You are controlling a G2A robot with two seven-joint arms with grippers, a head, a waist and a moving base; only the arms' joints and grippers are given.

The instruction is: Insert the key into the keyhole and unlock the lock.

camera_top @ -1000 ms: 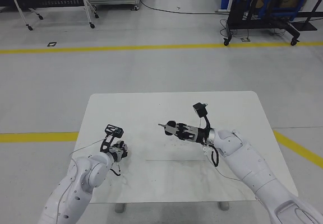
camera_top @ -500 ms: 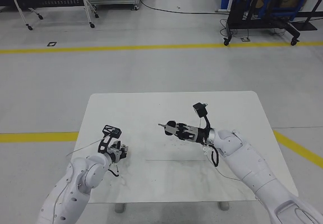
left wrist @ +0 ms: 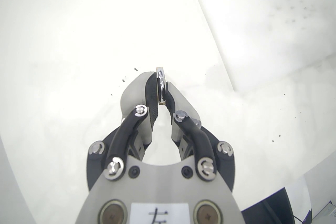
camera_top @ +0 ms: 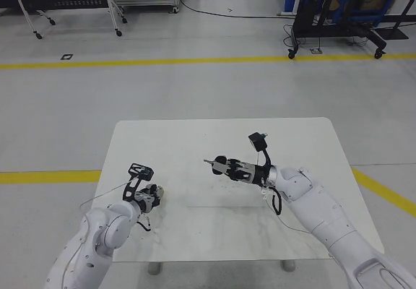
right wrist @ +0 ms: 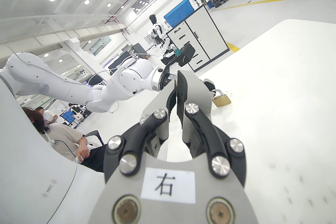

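A small brass padlock (camera_top: 162,191) sits low over the white table's (camera_top: 266,137) front left part. My left gripper (camera_top: 155,193) is shut on it. In the left wrist view the padlock (left wrist: 160,72) shows edge-on, pinched between the black pads (left wrist: 151,93). The right wrist view shows the padlock (right wrist: 222,101) with its steel shackle toward the left gripper. My right gripper (camera_top: 215,165) hangs above the table's middle, shut on the key (camera_top: 207,162), whose thin blade points left toward the padlock. In the right wrist view the right gripper (right wrist: 176,88) has its pads pressed together and the key sticks out past their tips.
A couple of hand widths of bare table separate the key tip and the padlock. The table's front edge (camera_top: 215,259) runs close behind the left arm. A black cable (camera_top: 274,202) loops under the right wrist.
The left arm has drawn slightly left and toward the table's front with the padlock. The right arm and key have not moved.
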